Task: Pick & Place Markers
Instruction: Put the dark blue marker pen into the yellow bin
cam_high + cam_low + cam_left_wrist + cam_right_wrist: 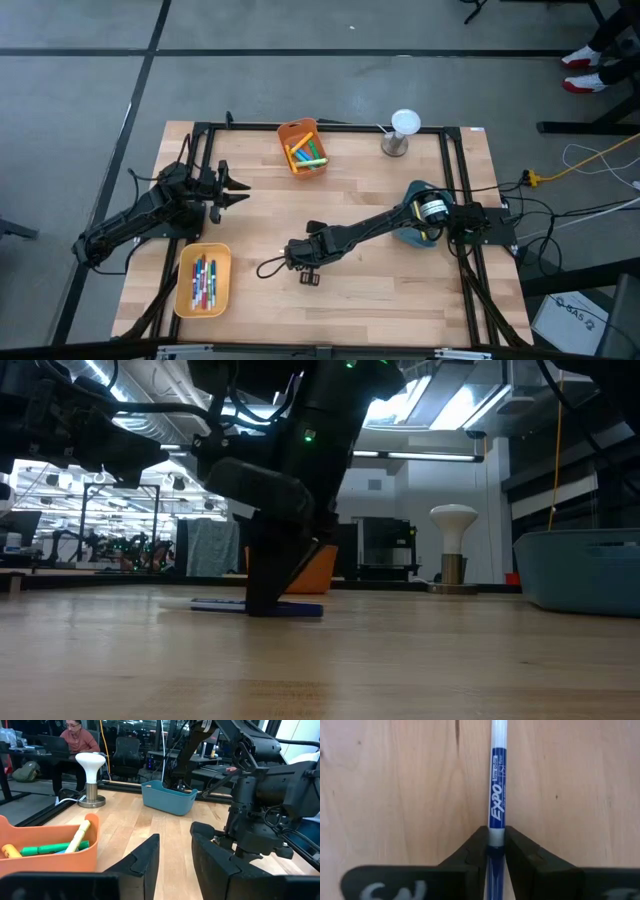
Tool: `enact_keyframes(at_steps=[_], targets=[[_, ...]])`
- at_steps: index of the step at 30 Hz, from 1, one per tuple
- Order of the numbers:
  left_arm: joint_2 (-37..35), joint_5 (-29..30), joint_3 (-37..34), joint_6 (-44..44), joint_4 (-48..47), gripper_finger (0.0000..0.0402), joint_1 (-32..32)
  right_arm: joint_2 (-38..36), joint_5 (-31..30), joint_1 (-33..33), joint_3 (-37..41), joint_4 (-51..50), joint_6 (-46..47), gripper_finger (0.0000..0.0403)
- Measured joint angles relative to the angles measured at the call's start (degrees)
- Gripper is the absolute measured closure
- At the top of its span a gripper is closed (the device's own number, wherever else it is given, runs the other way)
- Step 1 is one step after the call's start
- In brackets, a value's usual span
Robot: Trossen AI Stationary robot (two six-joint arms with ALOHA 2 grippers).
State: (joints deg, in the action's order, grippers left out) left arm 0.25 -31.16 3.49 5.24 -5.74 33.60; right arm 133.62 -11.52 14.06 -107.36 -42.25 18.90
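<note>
Lower centre of the high view: right gripper (300, 264) down on the surface (380, 290), jaws clamped on 1 blue marker (496, 805) lying flat, ready to lift. Left gripper (240, 192) waits mid-left, jaws apart, empty. Yellow bin (183, 300) lower left likely takes it.

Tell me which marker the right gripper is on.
The blue marker lying alone on the bare table, between the right gripper's fingers. The other markers sit in the orange bin and the yellow bin.
</note>
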Motion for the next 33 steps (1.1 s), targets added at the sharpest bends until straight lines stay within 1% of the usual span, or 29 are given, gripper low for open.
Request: enact_keyframes(at_steps=[3, 7, 8, 12, 17, 23, 29, 33], targets=[[0.0, 0.0, 0.0, 0.0, 0.01, 0.029, 0.0, 0.0, 0.26, -0.01, 0.03, 0.21, -0.02, 0.0343], [-0.02, 0.0, 0.0, 0.0, 0.1, 0.0293, 0.0, 0.0, 0.78, -0.02, 0.01, 0.9, 0.01, 0.0369], [0.0, 0.0, -0.02, 0.0, 0.39, 0.0294, 0.0, 0.01, 0.88, -0.02, -0.01, 1.22, 0.01, 0.037], [-0.01, -0.01, -0.02, 0.0, 1.23, 0.0294, -0.02, 0.02, 1.88, -0.02, -0.01, 1.26, 0.39, 0.037], [0.0, 0.0, -0.02, 0.0, 1.14, 0.029, -0.01, 0.03, 2.95, -0.02, -0.2, 1.06, 0.23, 0.0353], [-0.02, 0.0, -0.02, 0.0, 1.36, 0.0294, 0.0, 0.2, 3.36, -0.17, -1.52, 0.48, -0.3, 0.0367], [-0.01, -0.02, -0.02, 2.27, 1.34, 0.0292, 0.0, 0.22, 3.36, -0.16, -1.54, 0.68, -0.06, 0.036], [-0.02, -0.01, -0.02, 2.66, 1.36, 0.0291, 0.0, 0.22, 3.36, -0.27, -1.54, 1.55, -0.06, 0.0364]])
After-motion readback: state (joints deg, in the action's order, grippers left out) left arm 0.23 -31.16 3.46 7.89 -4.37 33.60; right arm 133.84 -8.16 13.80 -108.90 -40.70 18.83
